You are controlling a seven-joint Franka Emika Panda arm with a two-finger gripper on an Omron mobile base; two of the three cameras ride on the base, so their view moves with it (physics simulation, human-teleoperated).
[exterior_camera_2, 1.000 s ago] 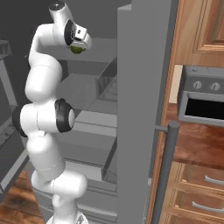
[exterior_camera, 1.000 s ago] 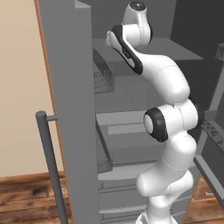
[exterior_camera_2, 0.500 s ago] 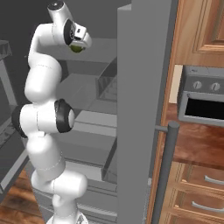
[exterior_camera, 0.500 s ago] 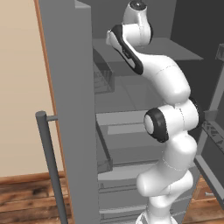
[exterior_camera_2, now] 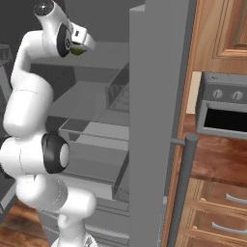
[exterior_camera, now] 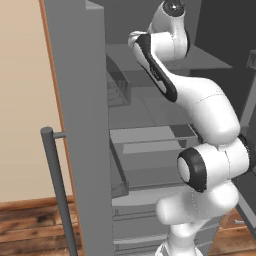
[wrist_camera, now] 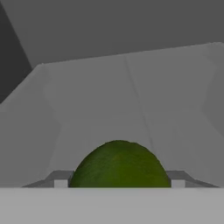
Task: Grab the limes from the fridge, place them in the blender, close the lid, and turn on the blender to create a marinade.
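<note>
The fridge (exterior_camera: 80, 100) stands open, its grey door (exterior_camera_2: 154, 120) swung toward me. My arm reaches up onto an upper shelf (wrist_camera: 131, 96). A dark-green lime (wrist_camera: 119, 164) sits between the two fingertips (wrist_camera: 61, 179), with the gripper (wrist_camera: 119, 181) shut on it. From the right, the same lime (exterior_camera_2: 76, 49) peeks out under the white hand, and the gripper (exterior_camera_2: 80, 47) hangs just above the shelf. The blender and its lid are out of view.
A clear bin (exterior_camera: 117, 87) stands on a middle shelf below the hand, with pulled-out drawers (exterior_camera: 150, 150) lower down. The door's bar handle (exterior_camera_2: 181, 188) juts toward me. A black oven (exterior_camera_2: 222, 111) and wooden drawers (exterior_camera_2: 217, 212) lie to the right.
The jaws have closed in on the lime. The arm has shifted, its elbow now lower and further out.
</note>
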